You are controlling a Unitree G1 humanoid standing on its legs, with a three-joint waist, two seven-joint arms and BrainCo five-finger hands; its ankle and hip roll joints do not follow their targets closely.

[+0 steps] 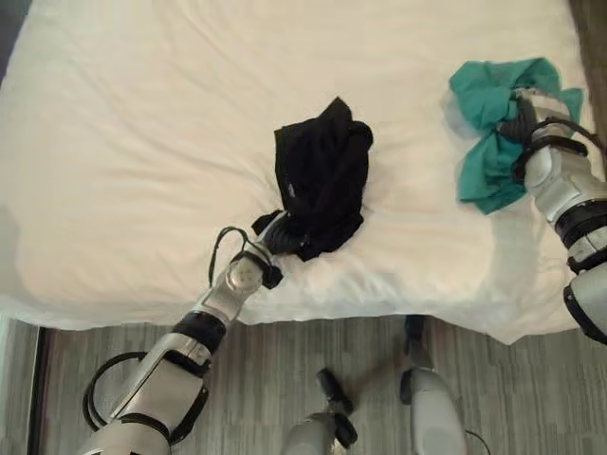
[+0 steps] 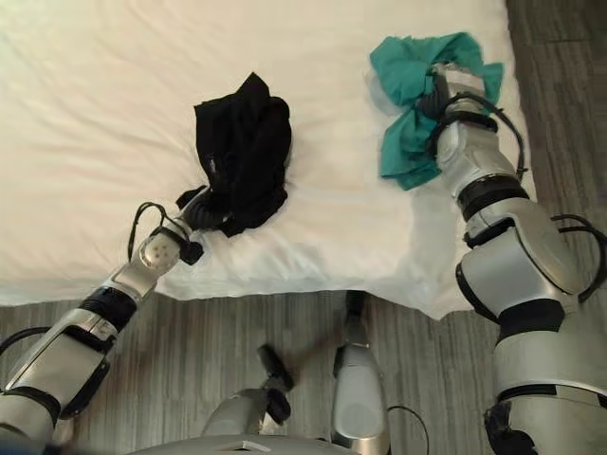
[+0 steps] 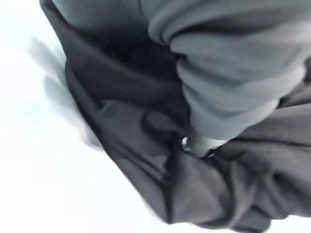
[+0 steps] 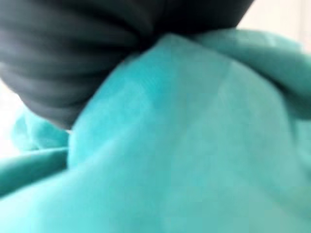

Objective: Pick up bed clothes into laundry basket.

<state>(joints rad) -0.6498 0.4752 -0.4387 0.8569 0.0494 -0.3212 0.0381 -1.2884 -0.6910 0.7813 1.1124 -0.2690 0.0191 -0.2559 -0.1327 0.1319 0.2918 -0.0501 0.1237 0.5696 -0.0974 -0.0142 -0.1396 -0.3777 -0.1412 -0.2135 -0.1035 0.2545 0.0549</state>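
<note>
White bedding covers a bed [image 1: 142,142] seen from above, its near edge meeting a grey wood-grain floor [image 1: 285,351]. Two crumpled garments lie on it, well apart. A black garment [image 1: 322,175] sits bunched near the middle of the bed, close to the near edge. A teal garment [image 1: 488,123] lies heaped toward the bed's right side, near the corner.

The robot's left hand [image 1: 275,232] comes in from the lower left and is pushed into the near end of the black garment. Its fingers are buried in the dark folds, so whether they are curled round the cloth or straight cannot be told; the left wrist view shows black fabric pressed against the hand's ribbed cover.

The right hand [image 2: 446,90] reaches in from the right to the middle of the teal garment. Its fingers are hidden in the cloth too, so its grip cannot be told. The right wrist view shows teal fabric bunched right against the dark cover.
</note>
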